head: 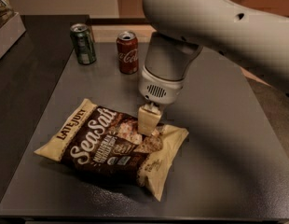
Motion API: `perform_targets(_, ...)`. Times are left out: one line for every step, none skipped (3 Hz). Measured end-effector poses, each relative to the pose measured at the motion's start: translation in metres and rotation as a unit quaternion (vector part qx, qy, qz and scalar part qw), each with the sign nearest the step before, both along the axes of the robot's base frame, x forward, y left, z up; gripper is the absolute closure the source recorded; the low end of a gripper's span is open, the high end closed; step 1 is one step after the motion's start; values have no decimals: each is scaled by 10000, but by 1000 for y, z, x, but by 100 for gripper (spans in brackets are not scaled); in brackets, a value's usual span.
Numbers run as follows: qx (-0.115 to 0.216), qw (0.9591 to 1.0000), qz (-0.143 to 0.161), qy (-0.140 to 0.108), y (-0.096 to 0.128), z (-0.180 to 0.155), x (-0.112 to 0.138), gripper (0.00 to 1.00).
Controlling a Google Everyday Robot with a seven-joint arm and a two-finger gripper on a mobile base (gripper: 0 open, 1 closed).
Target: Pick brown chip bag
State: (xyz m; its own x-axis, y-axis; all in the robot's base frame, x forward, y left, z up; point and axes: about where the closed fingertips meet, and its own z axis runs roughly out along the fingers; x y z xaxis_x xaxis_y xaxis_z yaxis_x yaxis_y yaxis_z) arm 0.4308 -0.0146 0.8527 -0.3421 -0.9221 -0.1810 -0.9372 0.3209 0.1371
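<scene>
The arm (pixel 219 24) is seen entering from the upper right as a thick, pale, rounded link that fills the top of the view and is bent downward at a joint above the table's middle. From that joint a shorter cylindrical wrist section (pixel 165 62) is carried nearly vertically, ending in a white housing with a small vent grille facing the camera. Below the housing the gripper (pixel 147 123) is pointed straight down, shown as a single cream-coloured block whose lower end is set against the upper right part of the brown chip bag (pixel 105 148), over the pictured chips. Whether the gripper is clamped on the bag or merely pressed onto it cannot be told from this view. The bag is laid flat on the grey table (pixel 228 171), towards the front left, with its long axis running diagonally; its cream edge with the "LATE JULY" lettering is turned to the left and the white "Sea Salt" script is spread across the dark centre. A shadow is cast by the arm across the table's right side. Near the far edge, well apart from the bag, a green can (pixel 83 44) and a red cola can (pixel 127 52) are stood upright beside each other, the red one just left of the wrist section.
</scene>
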Motion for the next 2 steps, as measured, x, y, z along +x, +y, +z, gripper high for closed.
perform_targets(14,9998,-101,-165,-8,14,5,88)
perform_targets(14,9993,-185,-338,-15,27,10,100)
